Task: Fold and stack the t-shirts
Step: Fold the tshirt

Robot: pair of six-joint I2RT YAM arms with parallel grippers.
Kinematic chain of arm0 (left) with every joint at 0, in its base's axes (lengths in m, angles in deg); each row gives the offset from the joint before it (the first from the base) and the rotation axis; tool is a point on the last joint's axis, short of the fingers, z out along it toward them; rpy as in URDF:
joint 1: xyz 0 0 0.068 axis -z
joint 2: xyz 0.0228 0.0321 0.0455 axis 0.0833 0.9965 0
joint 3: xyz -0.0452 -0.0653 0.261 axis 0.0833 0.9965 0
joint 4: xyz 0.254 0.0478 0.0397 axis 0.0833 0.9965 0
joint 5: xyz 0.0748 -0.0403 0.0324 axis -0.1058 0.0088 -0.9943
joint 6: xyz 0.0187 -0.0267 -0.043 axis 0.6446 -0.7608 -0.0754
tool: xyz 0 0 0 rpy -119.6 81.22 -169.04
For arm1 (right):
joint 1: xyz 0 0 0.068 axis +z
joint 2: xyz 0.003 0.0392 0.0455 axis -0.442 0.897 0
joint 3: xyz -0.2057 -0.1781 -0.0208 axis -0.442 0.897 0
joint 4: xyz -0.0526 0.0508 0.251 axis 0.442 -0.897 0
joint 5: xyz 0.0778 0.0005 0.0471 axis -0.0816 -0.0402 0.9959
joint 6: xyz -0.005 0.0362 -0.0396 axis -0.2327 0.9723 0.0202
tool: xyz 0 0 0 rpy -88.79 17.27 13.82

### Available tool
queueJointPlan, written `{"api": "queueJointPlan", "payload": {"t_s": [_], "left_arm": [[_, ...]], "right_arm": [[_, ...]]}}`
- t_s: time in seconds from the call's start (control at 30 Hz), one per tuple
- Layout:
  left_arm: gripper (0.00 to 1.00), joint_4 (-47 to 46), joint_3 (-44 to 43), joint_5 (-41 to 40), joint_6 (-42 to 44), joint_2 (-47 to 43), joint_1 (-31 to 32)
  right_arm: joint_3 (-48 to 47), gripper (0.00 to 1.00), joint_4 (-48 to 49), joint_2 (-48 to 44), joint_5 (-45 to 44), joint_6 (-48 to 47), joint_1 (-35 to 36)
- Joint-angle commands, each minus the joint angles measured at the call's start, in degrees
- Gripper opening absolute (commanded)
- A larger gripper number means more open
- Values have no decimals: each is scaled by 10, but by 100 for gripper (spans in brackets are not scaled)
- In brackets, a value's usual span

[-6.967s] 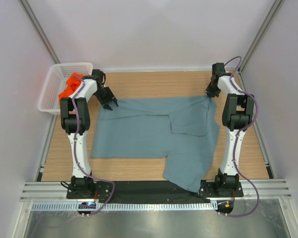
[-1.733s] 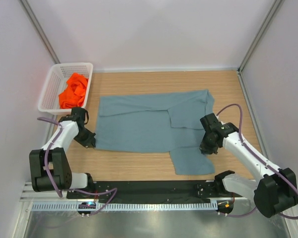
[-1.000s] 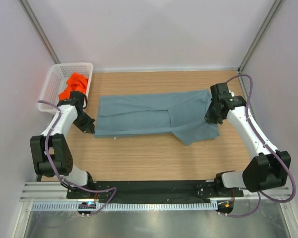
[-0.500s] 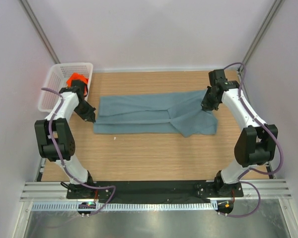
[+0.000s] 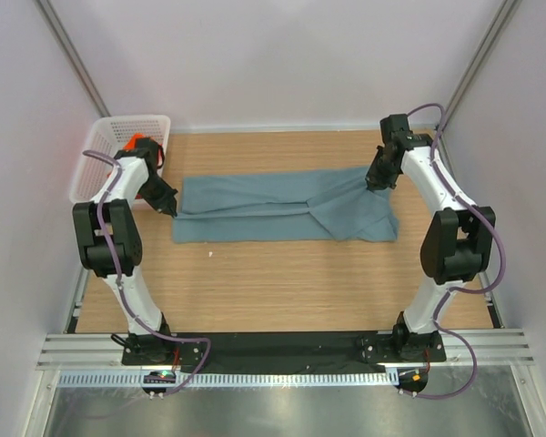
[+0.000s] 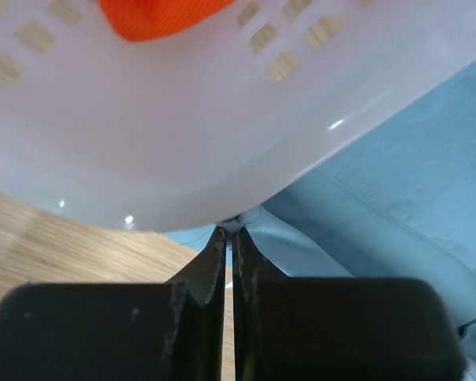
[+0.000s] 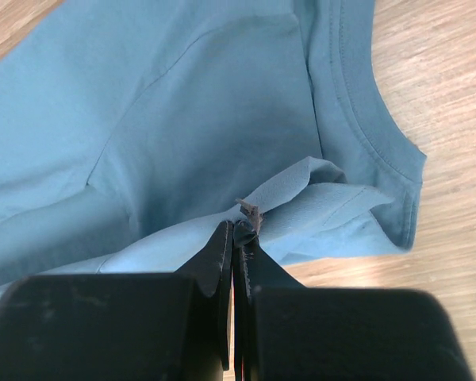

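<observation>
Now the large dusty grey-blue cloth t-shirt (image 5: pixel 255 208) is lying as a band on the wooden table (image 5: pixel 282 282), its long axis running left to right between the arms. The left gripper (image 5: pixel 169 206), fingers fully closed, is pinching its left edge; the right gripper (image 5: pixel 372 181) is likewise clamping a fold at its far right corner. The bright orange t-shirt (image 5: pixel 134 143) is sitting in the white lattice basket (image 5: pixel 91 164).

You have one grey-blue shirt (image 5: pixel 282 208) and one orange shirt (image 6: pixel 159 14), two altogether, plus one basket (image 5: pixel 132 119) and one table (image 5: pixel 282 282).
</observation>
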Motion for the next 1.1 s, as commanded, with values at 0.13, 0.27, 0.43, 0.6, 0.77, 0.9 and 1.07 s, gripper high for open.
{"api": "queueJointPlan", "payload": {"t_s": [0.13, 0.27, 0.43, 0.6, 0.77, 0.9, 1.07], "left_arm": [[0, 13, -51, -2, 11, 38, 0], [0, 15, -74, 2, 12, 58, 0], [0, 21, -100, 6, 13, 81, 1], [0, 24, -117, 6, 11, 96, 1], [12, 31, -130, 1, 8, 110, 0], [34, 39, -136, -4, 10, 111, 0], [53, 45, -132, -5, 29, 71, 4]], "right_arm": [[-48, 2, 8, 33, 3, -7, -9], [-56, 2, 8, 49, 3, -5, -13], [-69, 1, 8, 67, 3, -5, -16], [-78, 1, 10, 84, 3, -3, -21], [-92, 2, 15, 110, 17, -3, -22], [-106, 3, 27, 140, 11, 3, -25], [-174, 25, -13, 188, -5, -11, -36]]}}
